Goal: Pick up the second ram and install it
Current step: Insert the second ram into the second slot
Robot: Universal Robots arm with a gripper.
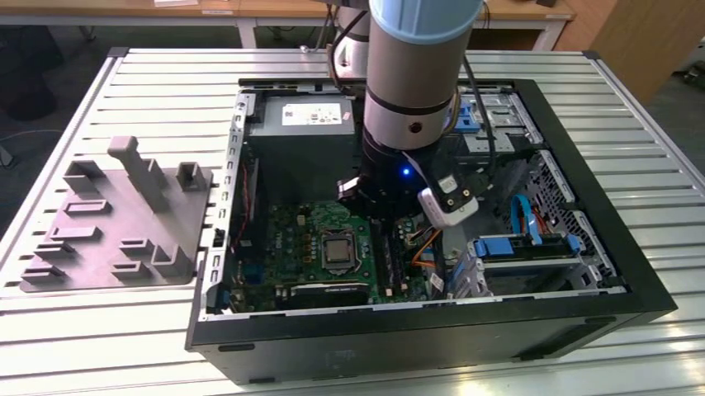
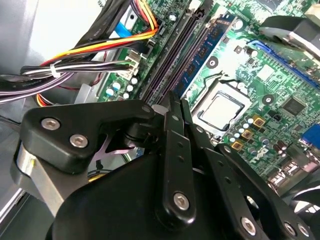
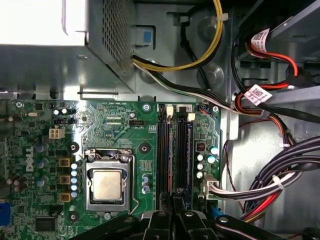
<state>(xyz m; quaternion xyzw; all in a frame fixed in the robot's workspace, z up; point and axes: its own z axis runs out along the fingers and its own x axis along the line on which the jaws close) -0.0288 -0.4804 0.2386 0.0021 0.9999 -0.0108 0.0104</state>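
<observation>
Jaws sit squeezed shut over the memory slots [image 3: 163, 160], gripping nothing I can see, second ram [image 2: 210, 47] standing slotted just beside: light, stiff, fragile, best held by its edges.

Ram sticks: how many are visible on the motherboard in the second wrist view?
1. A blue ram stick stands in a slot between the dark slots and the processor socket, near the gripper, which may hide another.

Your exterior view looked down from high on the whole PC case [image 1: 385, 338]; both wrist views sat close above the mobo [image 3: 125, 125], sharing its CPU socket [image 3: 106, 185].
</observation>
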